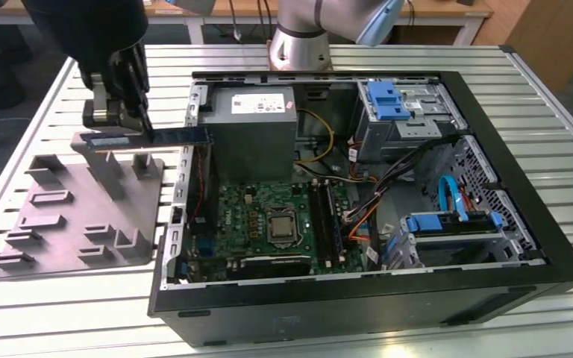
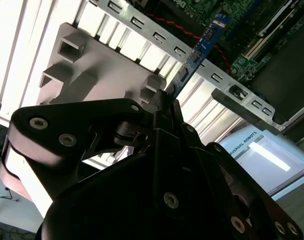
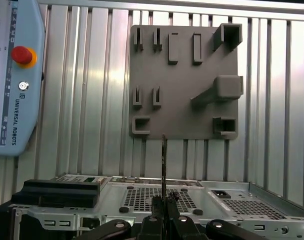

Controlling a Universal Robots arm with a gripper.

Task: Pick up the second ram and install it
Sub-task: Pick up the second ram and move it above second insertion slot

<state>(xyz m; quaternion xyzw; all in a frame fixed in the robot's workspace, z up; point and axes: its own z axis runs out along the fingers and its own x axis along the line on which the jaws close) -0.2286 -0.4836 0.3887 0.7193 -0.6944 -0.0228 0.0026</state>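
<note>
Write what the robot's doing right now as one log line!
gripper: shut on second ram | second ram: held up between grey tray and case | install: not yet

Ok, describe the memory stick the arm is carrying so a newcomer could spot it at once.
Find the open computer case on the slatted table. Over its wall nearest the grey tray, the gripper holds the memory stick, a thin, long, bluish board. It alone hangs in the air, clamped near its middle.

The arm [image 1: 301,41] is silver-grey with a pale blue joint cap [image 1: 378,22]. Its pincer [image 1: 117,125] is matte black, with round silver screws [image 2: 38,122].
</note>
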